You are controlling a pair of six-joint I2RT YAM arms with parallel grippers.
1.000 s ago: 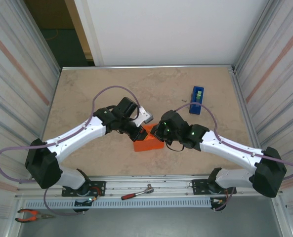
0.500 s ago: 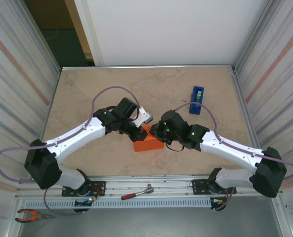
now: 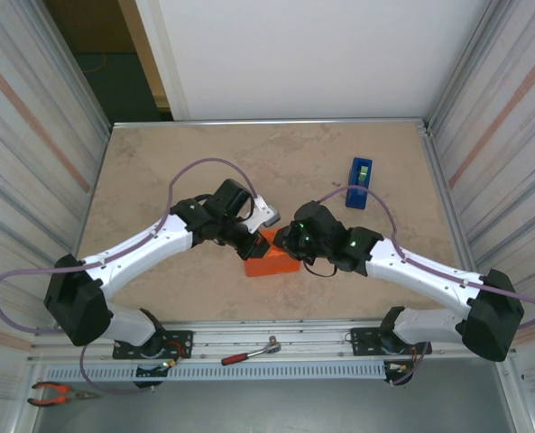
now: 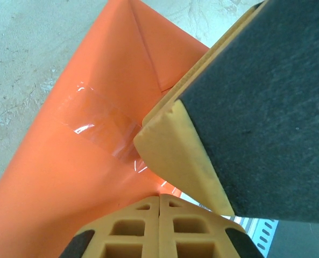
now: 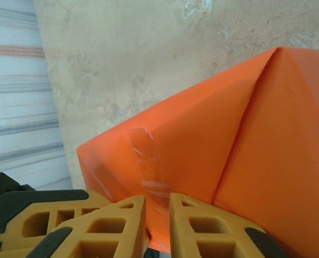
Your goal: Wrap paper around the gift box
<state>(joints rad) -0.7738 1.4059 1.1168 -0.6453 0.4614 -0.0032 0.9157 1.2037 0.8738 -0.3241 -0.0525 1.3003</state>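
The gift box [image 3: 272, 262] lies mid-table, wrapped all round in the orange paper [image 5: 288, 134], folded at its ends. A clear tape strip [image 4: 97, 126] crosses a seam. My left gripper [image 3: 260, 240] is shut, its tips [image 4: 159, 201] pressing on the paper with nothing between them. My right gripper [image 3: 283, 244] meets it from the right at the box's top. Its jaws [image 5: 158, 207] stand a narrow gap apart over a tape strip [image 5: 146, 156] on the box face. One right finger [image 4: 175, 156] rests on the paper beside the left tips.
A blue tape dispenser [image 3: 360, 182] stands at the back right. A red-handled tool [image 3: 249, 352] lies on the front rail, and orange pliers [image 3: 55, 392] lie at the near left. Striped curtains [image 3: 32, 162] close in both sides of the table.
The right jaws have parted slightly. Both arms and the box stay where they were.
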